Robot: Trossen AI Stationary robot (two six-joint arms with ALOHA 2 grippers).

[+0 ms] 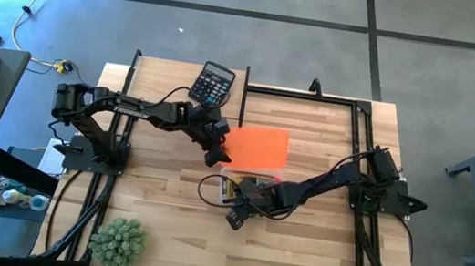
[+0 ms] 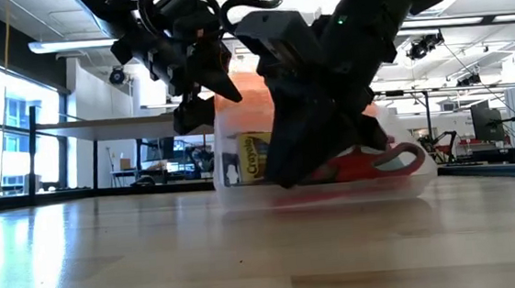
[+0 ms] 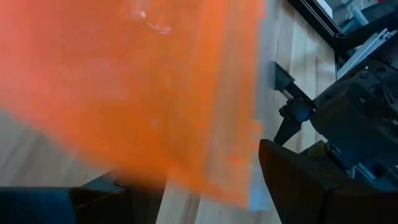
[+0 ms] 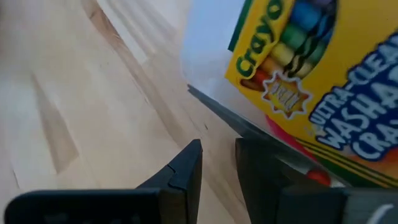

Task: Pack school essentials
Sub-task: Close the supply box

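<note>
Clearly a robotics lab or research workshop. Pale butcher-block wooden table bolted with a black metal tube frame, set on a bare grey concrete floor crossed by dark seams. Past the table at 12 o'clock, seen level: large open hall with strip ceiling lights, tall bright windows, long workbenches and further dark equipment rigs.

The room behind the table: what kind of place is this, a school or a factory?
Probably a robotics lab or workshop: a bare concrete floor, long ceiling light strips, and more workbenches with equipment beyond this wooden table.
</note>
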